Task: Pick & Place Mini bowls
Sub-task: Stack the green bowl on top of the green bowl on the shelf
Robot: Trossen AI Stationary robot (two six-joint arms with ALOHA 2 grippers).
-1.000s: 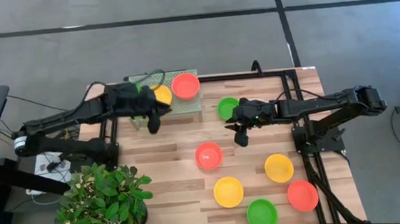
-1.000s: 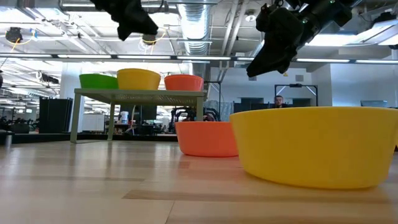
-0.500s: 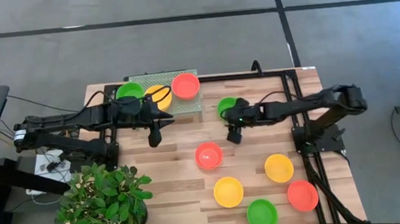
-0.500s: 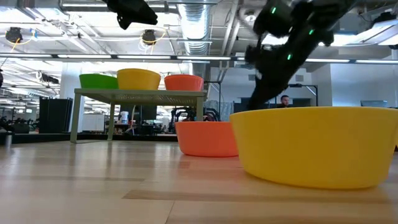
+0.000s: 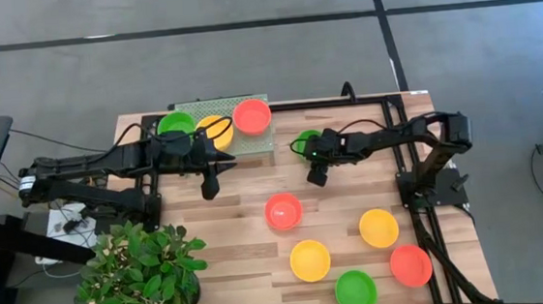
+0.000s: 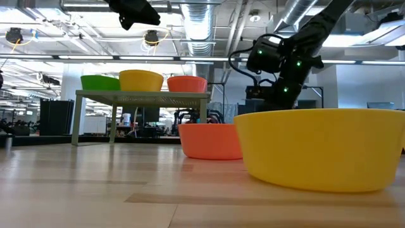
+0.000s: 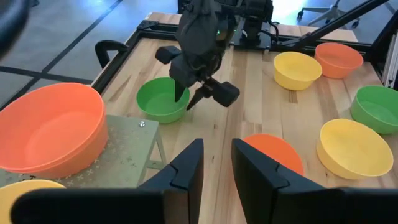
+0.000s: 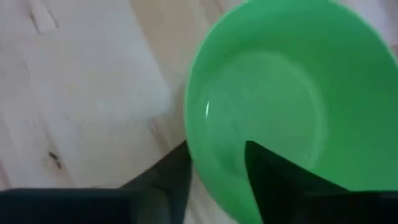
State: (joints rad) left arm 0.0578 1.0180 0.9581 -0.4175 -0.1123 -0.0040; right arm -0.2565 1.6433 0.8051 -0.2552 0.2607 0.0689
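A green mini bowl [image 5: 304, 141] sits on the table just right of the pale green mesh rack [image 5: 251, 140]. My right gripper [image 8: 214, 168] is open at this bowl's rim, one finger inside and one outside; the left wrist view shows it too [image 7: 188, 98]. My left gripper [image 5: 209, 184] hangs open and empty in front of the rack. A green [image 5: 174, 123], a yellow [image 5: 215, 129] and a red-orange bowl [image 5: 251, 116] stand on the rack. My right gripper stands astride the green bowl's rim [image 8: 198, 163], slanting down, one finger [image 8: 273, 180] inside the bowl and one outside. The bowl rests on the table. I cannot tell whether the fingers touch the rim.
More bowls stand on the near half of the table: red-orange [image 5: 283, 211], yellow [image 5: 310, 260], yellow [image 5: 378, 228], red-orange [image 5: 411, 265] and green [image 5: 355, 291]. A potted plant [image 5: 140, 274] fills the near left corner. Bare wood lies between the two grippers.
My left gripper has drawn back from over the rack toward the table's near edge, then kept still. My right gripper has gone down and toward the table's back, onto the green bowl's rim.
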